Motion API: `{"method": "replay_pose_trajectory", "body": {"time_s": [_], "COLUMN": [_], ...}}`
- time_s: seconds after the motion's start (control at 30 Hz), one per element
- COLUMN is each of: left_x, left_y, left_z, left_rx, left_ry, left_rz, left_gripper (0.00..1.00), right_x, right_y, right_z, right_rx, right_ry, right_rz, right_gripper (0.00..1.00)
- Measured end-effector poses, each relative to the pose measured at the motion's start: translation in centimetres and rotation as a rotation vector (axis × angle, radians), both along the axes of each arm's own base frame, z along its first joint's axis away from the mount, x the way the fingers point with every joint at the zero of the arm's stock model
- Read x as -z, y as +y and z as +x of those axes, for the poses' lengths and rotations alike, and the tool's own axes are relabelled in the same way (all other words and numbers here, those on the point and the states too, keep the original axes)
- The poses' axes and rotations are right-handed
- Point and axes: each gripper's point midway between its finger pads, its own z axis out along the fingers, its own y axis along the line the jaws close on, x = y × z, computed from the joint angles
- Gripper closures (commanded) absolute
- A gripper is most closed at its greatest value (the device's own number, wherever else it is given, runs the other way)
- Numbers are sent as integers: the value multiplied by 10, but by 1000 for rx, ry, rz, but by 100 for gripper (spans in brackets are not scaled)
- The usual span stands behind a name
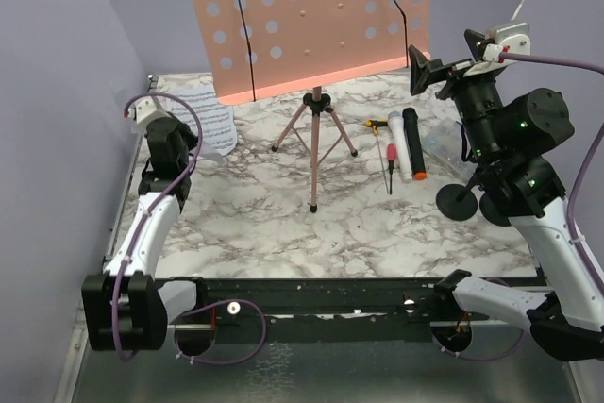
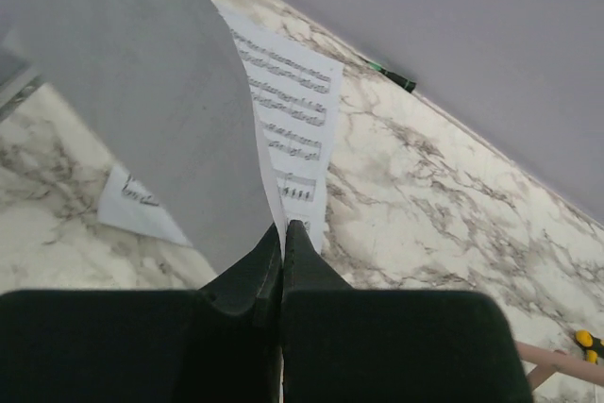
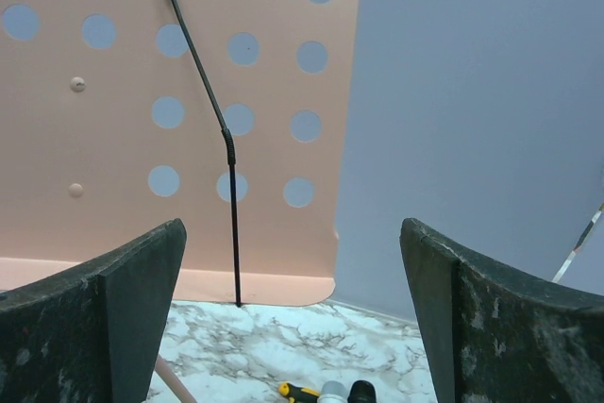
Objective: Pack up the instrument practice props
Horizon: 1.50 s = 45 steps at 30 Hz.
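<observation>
SHEET MUSIC GOES FIRST: The left end effector (image 2: 283, 238) is pinched together on an edge of a white music page (image 2: 142, 92). The page stands curled above more printed pages (image 2: 293, 110) lying at the far-left corner of the table (image 1: 283, 224).

Across from it, the right end effector (image 3: 293, 327) hangs raised, its fingers spread wide with nothing between them. It faces the lower right corner of the pink perforated board (image 1: 311, 16) on its tripod (image 1: 316, 139).

A white microphone (image 1: 398, 139) and a black microphone (image 1: 413, 143) lie side by side to the right of the tripod, with a red-handled screwdriver (image 1: 390, 165) just beside them. A black round-based holder (image 1: 458, 200) sits nearer the right arm.

The step in hand appears to be gathering the loose pages. Doing it well likely means lifting the held page slowly, so the thin paper neither slips nor tears at the grip. The page should also travel clear of the sheets beneath, so none is dragged along. The right arm is best held off the board until the paper is stowed, since a nudge could tip the stand.
</observation>
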Motion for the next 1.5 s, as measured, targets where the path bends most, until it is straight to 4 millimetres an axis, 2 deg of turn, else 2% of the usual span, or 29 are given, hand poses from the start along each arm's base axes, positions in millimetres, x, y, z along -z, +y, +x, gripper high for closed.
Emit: {"method": "replay_pose_trajectory", "body": {"time_s": [0.17, 0.3, 0.43, 0.6, 0.67, 0.73, 0.8, 0.87, 0.9, 0.97, 1.0, 1.1, 1.17, 1.3, 1.5], "left_x": [-16, -37, -44, -43, -37, -18, 9, 48, 75, 112, 136, 169, 177, 175, 160], "left_y": [-10, -24, -43, -63, -61, -48, -29, -9, 1, 14, 21, 28, 29, 33, 45], "left_z": [56, 120, 149, 150, 149, 151, 157, 162, 164, 161, 157, 146, 137, 136, 135], "left_rx": [111, 239, 370, 506, 518, 503, 474, 443, 429, 411, 403, 396, 393, 381, 351], "left_ry": [-27, -70, -92, -103, -98, -64, -6, 82, 145, 238, 308, 413, 454, 462, 480], "left_rz": [-41, -75, -97, -92, -80, -70, -72, -82, -93, -115, -131, -157, -166, -145, -72], "left_gripper": [100, 100, 100, 100, 100, 100, 100, 100, 100, 100, 100, 100, 100, 100, 100], "right_x": [0, -2, -4, -2, -1, -1, -1, 0, 0, 1, 2, 4, 5, 7, 7], "right_y": [-6, -10, -14, -18, -19, -19, -19, -20, -20, -21, -21, -20, -20, -21, -22], "right_z": [-9, -14, -19, -22, -22, -22, -22, -21, -20, -19, -18, -16, -14, -13, -12], "right_rx": [4, 4, 9, 21, 25, 28, 32, 37, 41, 47, 50, 58, 61, 70, 77], "right_ry": [-14, -23, -34, -38, -37, -36, -36, -35, -34, -31, -30, -22, -18, -12, -12], "right_rz": [-2, 3, 1, -9, -11, -14, -17, -21, -22, -26, -29, -35, -36, -37, -43], "right_gripper": [0, 0, 0, 0, 0, 0, 0, 0, 0, 0, 0, 0, 0, 0, 0]}}
